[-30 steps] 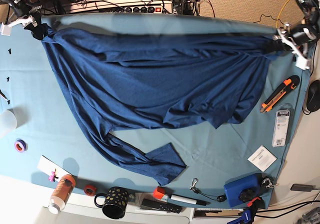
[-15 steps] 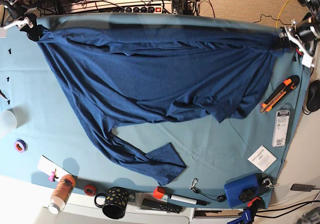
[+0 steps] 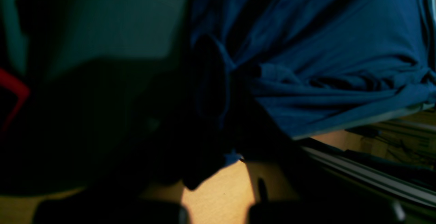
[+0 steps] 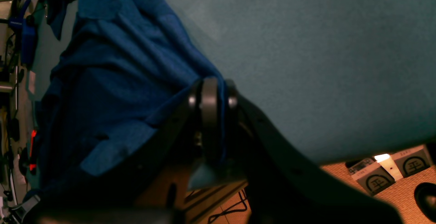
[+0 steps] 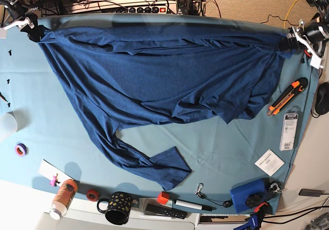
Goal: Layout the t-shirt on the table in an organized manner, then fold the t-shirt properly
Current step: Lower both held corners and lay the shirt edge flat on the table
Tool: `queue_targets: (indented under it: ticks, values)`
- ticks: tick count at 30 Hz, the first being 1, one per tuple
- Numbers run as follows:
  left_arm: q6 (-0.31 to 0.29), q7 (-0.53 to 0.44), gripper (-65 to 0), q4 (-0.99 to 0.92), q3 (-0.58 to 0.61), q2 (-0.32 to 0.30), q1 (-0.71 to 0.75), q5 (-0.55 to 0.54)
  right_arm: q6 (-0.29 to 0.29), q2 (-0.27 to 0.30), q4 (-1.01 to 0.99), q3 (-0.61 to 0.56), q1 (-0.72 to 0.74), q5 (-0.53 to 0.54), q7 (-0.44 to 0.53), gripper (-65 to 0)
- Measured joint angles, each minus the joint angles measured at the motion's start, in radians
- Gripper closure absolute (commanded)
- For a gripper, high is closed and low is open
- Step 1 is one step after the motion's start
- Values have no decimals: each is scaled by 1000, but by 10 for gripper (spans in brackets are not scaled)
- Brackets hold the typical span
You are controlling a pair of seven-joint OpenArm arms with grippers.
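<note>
The table [image 5: 216,153] lies under teal cloth. The t-shirt [image 5: 154,81] stretches across its far half, one sleeve trailing toward the near edge. The left gripper [image 5: 294,39] pinches a bunched corner at the far edge; the right gripper [image 4: 211,98] pinches the opposite corner. A knife [image 5: 286,97] lies beside the shirt.

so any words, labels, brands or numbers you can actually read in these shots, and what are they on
None can be read for certain.
White card on the table: print too small.
Packaged item beside the orange utility knife: label too small.
Blue clamp in the right wrist view: white brand lettering, blurred.
Grey boxes on the floor: a round printed emblem, not legible as text.
</note>
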Motion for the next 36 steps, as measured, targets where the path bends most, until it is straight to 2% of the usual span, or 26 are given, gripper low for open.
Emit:
queue_targets:
  ticks: [13, 14, 15, 16, 17, 19, 21, 25, 31, 36]
  values:
    - [0, -7, 0, 0, 0, 0, -8, 0, 0, 0, 0, 0, 0, 0, 0, 0]
    - [0, -7, 0, 0, 0, 0, -8, 0, 0, 0, 0, 0, 0, 0, 0, -24]
    - [0, -7, 0, 0, 0, 0, -8, 0, 0, 0, 0, 0, 0, 0, 0, -90]
    - [0, -7, -12, 0, 0, 0, -8, 0, 0, 0, 0, 0, 0, -3, 1, -152]
    - [0, -7, -70, 0, 0, 0, -8, 0, 0, 1, 0, 0, 0, -5, 5, -197]
    - [0, -8, -170, 0, 0, 0, -8, 3, 0, 1, 0, 0, 0, -5, 5, -219]
    - [-6, -8, -218, 0, 0, 0, -8, 6, 0, 0, 0, 0, 0, -5, 4, -219]
    - [-12, -8, -226, 0, 0, 0, -8, 7, 0, 1, 0, 0, 0, -5, 5, -219]
    - [-15, -16, -355, 0, -3, 0, -13, 1, 0, 0, 0, 0, 3, -4, 5, -219]
    - [-35, -23, -357, 0, -3, 0, -31, 12, 0, 1, 0, 0, 3, -4, 4, -219]
